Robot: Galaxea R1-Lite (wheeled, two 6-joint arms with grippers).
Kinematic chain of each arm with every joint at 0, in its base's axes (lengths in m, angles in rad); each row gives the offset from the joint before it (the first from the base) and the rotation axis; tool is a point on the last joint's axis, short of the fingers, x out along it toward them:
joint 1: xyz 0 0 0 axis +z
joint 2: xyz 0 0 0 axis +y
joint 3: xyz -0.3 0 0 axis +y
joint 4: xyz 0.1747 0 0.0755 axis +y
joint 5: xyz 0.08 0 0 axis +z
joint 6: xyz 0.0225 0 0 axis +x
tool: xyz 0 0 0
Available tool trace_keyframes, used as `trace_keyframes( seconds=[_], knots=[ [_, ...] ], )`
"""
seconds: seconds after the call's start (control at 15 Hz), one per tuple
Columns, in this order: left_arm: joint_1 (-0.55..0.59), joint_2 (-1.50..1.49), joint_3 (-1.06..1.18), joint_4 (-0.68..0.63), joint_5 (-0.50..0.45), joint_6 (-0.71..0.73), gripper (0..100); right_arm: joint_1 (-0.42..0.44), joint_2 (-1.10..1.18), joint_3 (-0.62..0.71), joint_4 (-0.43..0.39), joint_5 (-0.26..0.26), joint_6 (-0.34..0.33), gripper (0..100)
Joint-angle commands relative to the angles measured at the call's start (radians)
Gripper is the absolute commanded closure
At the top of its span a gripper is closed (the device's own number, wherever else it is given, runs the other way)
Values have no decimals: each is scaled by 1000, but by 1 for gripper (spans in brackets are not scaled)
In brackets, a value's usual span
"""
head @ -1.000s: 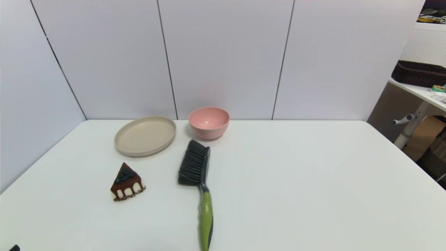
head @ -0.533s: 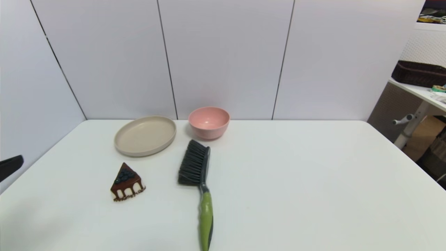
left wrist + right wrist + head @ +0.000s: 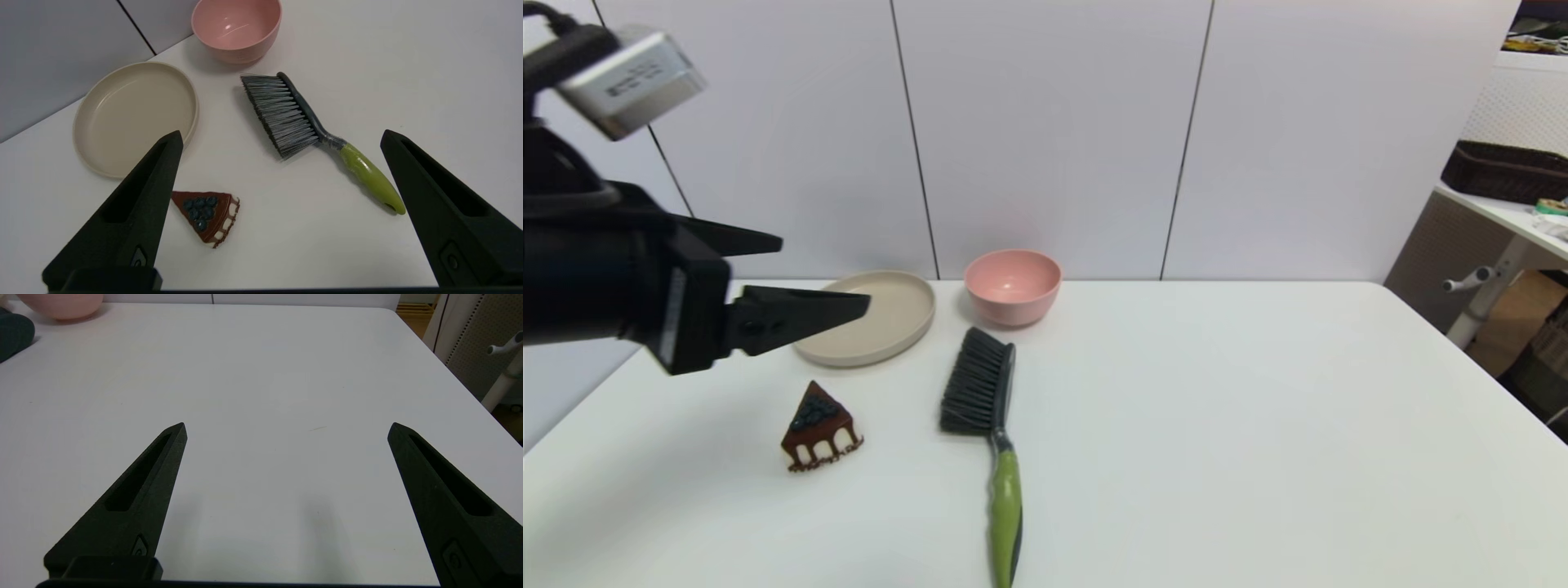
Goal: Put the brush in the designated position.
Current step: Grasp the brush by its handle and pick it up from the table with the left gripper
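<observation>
the task is sitting at its start: the brush (image 3: 992,445) is lying untouched on the counter (image 3: 1217,425) near the pink bowl (image 3: 1013,286), while the left end effector (image 3: 821,278) is hovering high, fingers apart, holding nothing.

The head camera looks forward and down across the table (image 3: 1217,425) toward its far edge, the left wrist camera looks steeply down from above on the brush (image 3: 310,130) both show, and the right wrist camera skims low toward the far right corner.
</observation>
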Motion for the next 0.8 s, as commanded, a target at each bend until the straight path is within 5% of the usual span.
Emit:
trace_keyframes(
  seconds=[0.07, 0.4, 0.6, 0.8],
  knots=[
    [-131, 327, -163, 4, 58, -190, 0, 0, 1, 2, 0, 0, 0, 0],
    [-207, 574, -356, 207, 287, -589, 0, 0, 1, 2, 0, 0, -2, 0],
    [-249, 672, -503, 572, 305, -936, 0, 0, 1, 2, 0, 0, -2, 0],
    [-279, 730, -540, 710, 308, -1154, 0, 0, 1, 2, 0, 0, -2, 0]
  ],
)
